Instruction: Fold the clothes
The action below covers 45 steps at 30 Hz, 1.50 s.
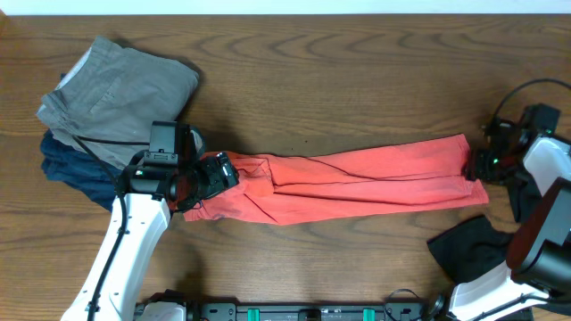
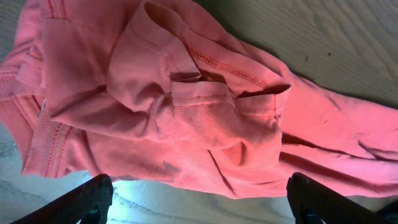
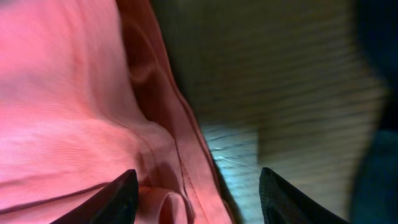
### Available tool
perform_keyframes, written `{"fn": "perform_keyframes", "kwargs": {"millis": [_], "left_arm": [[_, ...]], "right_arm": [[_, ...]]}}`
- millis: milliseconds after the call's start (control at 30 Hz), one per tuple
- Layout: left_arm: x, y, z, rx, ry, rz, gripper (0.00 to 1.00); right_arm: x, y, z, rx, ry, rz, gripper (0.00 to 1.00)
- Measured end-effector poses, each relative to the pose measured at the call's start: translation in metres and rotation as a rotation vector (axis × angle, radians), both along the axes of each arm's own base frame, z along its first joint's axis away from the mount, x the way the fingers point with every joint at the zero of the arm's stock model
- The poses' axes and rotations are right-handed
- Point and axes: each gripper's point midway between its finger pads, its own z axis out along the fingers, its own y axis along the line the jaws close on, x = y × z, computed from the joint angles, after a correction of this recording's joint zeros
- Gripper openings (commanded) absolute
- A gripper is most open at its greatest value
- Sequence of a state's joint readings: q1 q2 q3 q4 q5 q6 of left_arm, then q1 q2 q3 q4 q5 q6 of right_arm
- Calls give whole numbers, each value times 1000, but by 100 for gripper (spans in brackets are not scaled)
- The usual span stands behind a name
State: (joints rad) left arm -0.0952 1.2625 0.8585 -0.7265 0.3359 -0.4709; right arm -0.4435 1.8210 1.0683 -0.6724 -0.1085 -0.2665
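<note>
The red shirt (image 1: 357, 178) lies as a long strip across mid-frame on the table (image 1: 339, 62). Your left fingers (image 2: 87, 198) are apart over its left end, gripping nothing. Your right fingers (image 3: 121, 198) are apart at its right end, hem loose between them. Upper left: grey and navy clothes (image 1: 116, 89); lower right: black garment (image 1: 468, 242).

You have four garments to count on one table (image 1: 339, 62). One coral-red T-shirt (image 1: 357, 178) runs between your two grippers, with the left gripper (image 1: 230, 171) at one end and the right gripper (image 1: 475, 166) at the other. One grey-khaki garment (image 1: 116, 89) and one navy garment (image 1: 71, 169) lie behind the left gripper. One black garment (image 1: 468, 245) lies near the right gripper, beside its arm.
</note>
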Motion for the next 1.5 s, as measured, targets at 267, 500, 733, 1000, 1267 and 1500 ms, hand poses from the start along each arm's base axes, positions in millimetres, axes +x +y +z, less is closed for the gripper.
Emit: {"fn": "perform_keyframes", "kwargs": {"millis": [267, 500, 733, 1000, 1267, 1500], "left_arm": [[0, 1, -1, 4, 1, 1, 91], [0, 1, -1, 6, 3, 2, 91], [0, 1, -1, 6, 4, 2, 91], [4, 1, 0, 5, -11, 2, 91], [9, 0, 2, 3, -34, 2, 91], [8, 0, 1, 3, -30, 2, 90]], "right_arm": [[4, 4, -7, 20, -27, 27, 46], [11, 38, -4, 193, -99, 117, 31], [9, 47, -6, 240, -104, 135, 1], [3, 18, 3, 138, 31, -71, 1], [30, -22, 79, 17, 31, -233, 1], [27, 29, 81, 33, 119, -135, 1]]}}
